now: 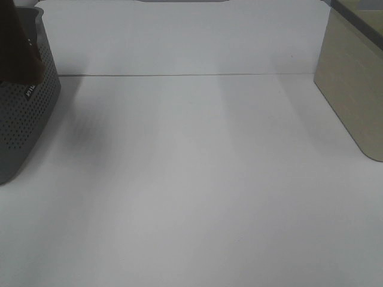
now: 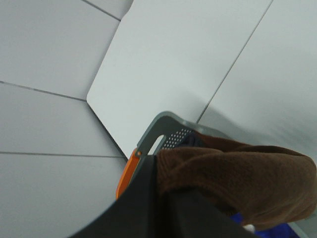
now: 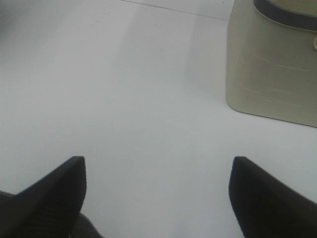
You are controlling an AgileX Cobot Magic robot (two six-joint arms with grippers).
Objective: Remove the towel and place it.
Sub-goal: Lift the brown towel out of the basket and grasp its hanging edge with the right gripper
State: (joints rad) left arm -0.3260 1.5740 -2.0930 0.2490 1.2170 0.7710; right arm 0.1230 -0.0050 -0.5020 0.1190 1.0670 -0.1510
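L: our left gripper [image 2: 166,198] is clamped on the brown towel [image 2: 237,178], which we see bunched above the grey perforated basket [image 1: 24,119] | M: white table [image 1: 197,179] | R: our right gripper [image 3: 158,161] is spread wide, holding nothing, over the table near the beige bin [image 3: 267,64]

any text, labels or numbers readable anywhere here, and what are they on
Small white marking at the grey basket rim, just below the towel: too small and blurred to read.
Beige bin and table: no text visible in any view.
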